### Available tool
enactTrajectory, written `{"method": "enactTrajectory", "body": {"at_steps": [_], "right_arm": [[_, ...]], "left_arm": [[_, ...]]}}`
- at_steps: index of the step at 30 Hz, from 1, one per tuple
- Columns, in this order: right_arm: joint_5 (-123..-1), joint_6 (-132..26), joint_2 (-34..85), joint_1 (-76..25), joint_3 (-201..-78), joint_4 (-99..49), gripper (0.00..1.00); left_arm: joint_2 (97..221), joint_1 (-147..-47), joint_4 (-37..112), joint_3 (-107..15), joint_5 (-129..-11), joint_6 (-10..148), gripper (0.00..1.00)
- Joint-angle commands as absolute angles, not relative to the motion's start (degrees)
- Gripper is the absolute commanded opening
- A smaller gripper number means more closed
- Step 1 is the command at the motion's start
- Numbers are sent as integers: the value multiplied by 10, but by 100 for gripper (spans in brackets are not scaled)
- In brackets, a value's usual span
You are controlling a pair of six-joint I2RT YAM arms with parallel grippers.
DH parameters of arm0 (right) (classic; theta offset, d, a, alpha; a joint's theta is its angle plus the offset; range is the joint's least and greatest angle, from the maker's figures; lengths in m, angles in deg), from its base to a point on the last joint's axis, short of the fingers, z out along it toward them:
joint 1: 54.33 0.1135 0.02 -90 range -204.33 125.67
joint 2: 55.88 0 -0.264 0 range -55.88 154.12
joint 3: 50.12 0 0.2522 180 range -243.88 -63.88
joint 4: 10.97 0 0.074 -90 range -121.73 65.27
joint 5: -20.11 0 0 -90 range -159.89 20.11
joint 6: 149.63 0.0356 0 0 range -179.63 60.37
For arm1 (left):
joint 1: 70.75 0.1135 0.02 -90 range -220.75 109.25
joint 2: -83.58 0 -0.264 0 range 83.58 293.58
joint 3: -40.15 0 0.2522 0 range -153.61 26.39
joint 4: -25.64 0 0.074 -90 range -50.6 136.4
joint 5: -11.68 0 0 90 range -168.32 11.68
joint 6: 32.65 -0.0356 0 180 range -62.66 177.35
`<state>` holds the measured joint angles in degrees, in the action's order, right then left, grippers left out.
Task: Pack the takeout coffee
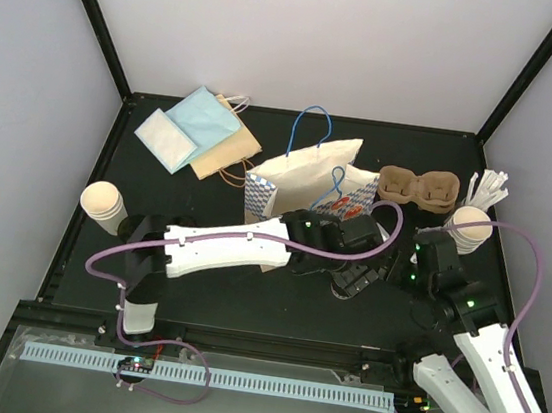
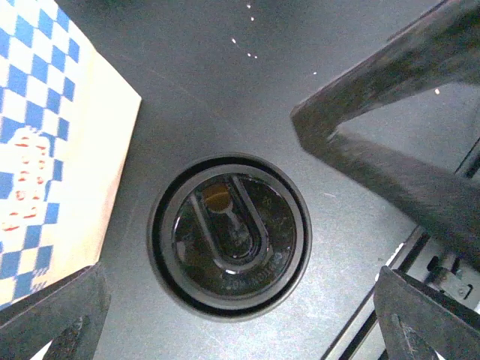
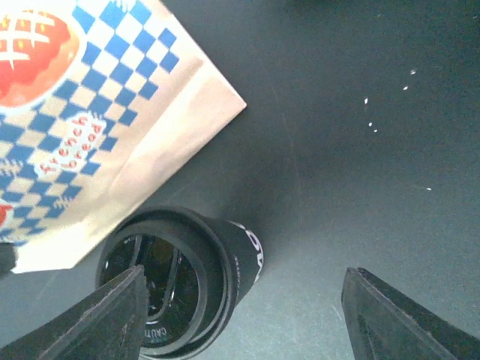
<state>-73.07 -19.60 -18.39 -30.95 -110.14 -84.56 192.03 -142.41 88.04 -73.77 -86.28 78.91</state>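
Note:
A black cup with a black lid stands on the dark table, just ahead of my open left gripper, with nothing gripped. In the right wrist view the black cup shows white print. It sits by the left finger of my open right gripper, not between the jaws. Both grippers meet at mid-table, the left gripper beside the right gripper. The brown cup tray sits at the back right. Tan cups stand right of it, and a stack of cups stands far left.
The blue-checked paper bag lies just behind the grippers, its corner close to the lid. White stir sticks lie at the back right. Blue and tan flat bags lie at the back left.

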Motion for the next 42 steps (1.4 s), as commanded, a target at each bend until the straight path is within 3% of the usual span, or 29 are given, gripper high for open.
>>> {"method": "enactTrajectory", "body": {"at_steps": [1,7,21,31,42], "right_arm": [[-671,-226,-158,-309,-1108,-851,75],[-608,-259,-113,-304,-1095,-832,81],[-685,-269,-44,-214,-1148,-845,92],[-723,-254,-12,-168,-1149,-848,93],[-723,-249,11,-154,-1149,-835,94]], "left_arm": [[1876,-1420,908,-755,-881,816,99],[1815,-1416,899,-692,-892,857,96],[1615,-1428,739,-427,-783,950,88],[1597,-1444,624,-293,-766,1037,84],[1613,-1446,594,-265,-770,1051,84]]}}
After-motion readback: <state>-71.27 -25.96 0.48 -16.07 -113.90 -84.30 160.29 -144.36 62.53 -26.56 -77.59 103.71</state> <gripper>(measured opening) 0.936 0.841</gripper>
